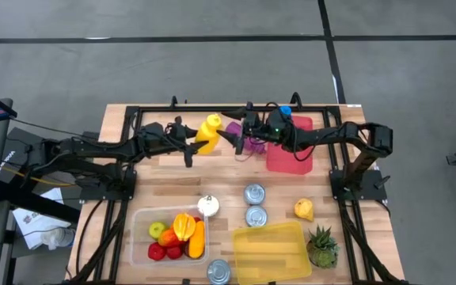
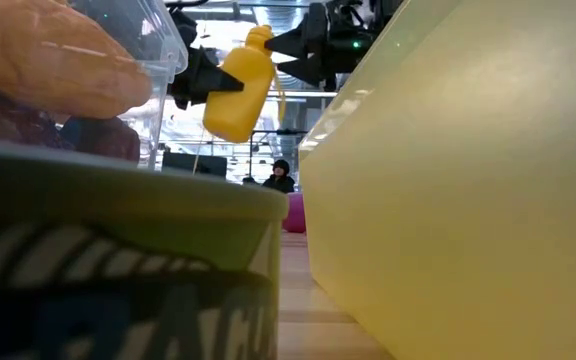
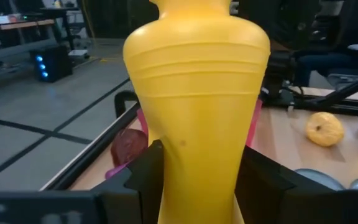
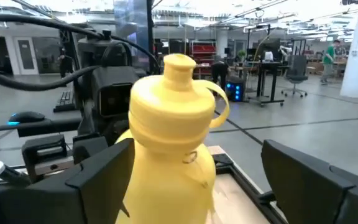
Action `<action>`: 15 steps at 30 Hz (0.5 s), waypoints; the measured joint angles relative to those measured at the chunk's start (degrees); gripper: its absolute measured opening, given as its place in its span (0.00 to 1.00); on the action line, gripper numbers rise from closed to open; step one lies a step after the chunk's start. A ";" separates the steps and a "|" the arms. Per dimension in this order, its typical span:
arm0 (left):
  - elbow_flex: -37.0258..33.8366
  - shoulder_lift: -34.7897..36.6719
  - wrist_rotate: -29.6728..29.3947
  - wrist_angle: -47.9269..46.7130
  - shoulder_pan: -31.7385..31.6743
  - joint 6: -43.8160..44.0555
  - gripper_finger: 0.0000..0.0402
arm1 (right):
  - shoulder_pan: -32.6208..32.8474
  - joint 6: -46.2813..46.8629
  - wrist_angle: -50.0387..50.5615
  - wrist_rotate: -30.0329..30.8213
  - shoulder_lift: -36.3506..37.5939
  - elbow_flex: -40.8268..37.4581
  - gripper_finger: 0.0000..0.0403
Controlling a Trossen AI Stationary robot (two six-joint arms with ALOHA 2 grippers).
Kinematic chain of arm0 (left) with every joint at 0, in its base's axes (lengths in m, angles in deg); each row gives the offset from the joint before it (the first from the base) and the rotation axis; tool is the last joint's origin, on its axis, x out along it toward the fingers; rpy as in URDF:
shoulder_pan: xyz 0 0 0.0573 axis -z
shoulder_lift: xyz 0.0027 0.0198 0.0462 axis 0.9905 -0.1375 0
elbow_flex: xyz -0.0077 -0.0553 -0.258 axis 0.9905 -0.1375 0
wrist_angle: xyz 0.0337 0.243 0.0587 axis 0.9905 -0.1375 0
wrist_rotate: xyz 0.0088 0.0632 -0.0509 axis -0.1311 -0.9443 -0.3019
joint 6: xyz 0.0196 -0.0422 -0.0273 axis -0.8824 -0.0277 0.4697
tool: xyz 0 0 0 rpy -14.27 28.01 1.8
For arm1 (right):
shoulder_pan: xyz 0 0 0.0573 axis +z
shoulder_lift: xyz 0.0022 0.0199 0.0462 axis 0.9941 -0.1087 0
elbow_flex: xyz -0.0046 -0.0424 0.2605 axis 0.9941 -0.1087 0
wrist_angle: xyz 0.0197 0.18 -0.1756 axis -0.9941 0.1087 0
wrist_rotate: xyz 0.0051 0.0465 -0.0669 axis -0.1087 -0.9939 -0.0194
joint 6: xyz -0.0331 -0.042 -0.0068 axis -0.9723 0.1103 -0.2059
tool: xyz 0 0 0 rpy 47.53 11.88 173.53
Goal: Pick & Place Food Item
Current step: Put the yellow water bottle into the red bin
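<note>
Over table (image 1: 165,186), yellow bottle (image 1: 210,131) in left gripper (image 1: 194,141).

Open workshop hall around my surface

I see grey concrete floor (image 1: 212,20) crossed by dark lines, ceiling strip lights (image 4: 241,12), desks and office chairs (image 4: 297,67) beyond, and a seated person (image 2: 280,176) in the far background.

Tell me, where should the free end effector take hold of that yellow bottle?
Judging by its shape, at the cap and neck: the left end effector already clamps the yellow bottle around its waist, so the open right end effector could close from the opposite side there.
</note>
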State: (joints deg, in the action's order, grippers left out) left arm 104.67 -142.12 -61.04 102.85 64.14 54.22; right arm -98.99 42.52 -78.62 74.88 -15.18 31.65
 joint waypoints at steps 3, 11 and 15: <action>0.00 0.10 0.47 0.25 0.00 0.02 0.38 | -0.03 -0.04 -0.29 -0.68 0.00 0.00 0.89; 0.00 0.07 1.06 0.43 0.00 0.07 0.37 | -0.32 0.53 0.25 -2.32 -0.02 2.07 0.91; 0.00 0.07 1.18 1.22 0.00 0.22 0.38 | -0.19 0.77 1.81 -4.14 -2.08 5.44 0.89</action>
State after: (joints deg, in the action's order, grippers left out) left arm 104.67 -142.04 -59.85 104.08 64.14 54.43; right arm -99.18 43.29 -76.81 70.74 -17.26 37.09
